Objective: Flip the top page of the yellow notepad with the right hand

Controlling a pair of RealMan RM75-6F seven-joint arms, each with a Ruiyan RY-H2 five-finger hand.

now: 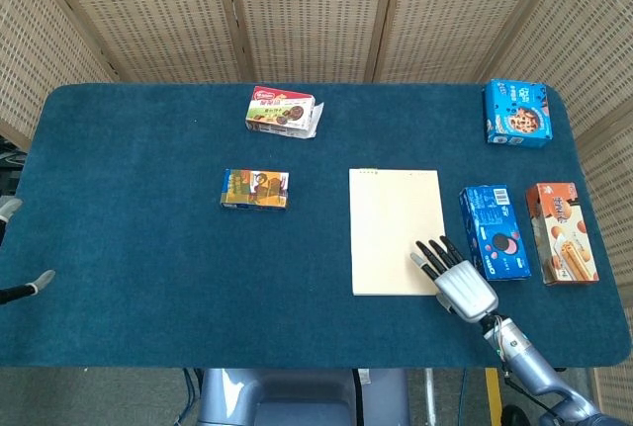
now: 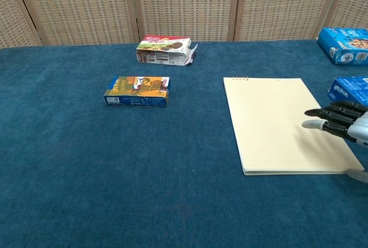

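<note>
Two hands are seen, each at a frame edge. The right hand (image 1: 457,282) is stretched flat over the notepad's (image 1: 396,228) lower right corner, fingers (image 2: 328,118) extended, slightly apart and pointing toward the upper left, nothing gripped; contact with the page cannot be told. The notepad is laid flat right of centre on the blue table (image 1: 148,248), top page unflipped. Only fingertips of the left hand (image 1: 20,248) are glimpsed at the far left edge, spread, nothing held.
</note>
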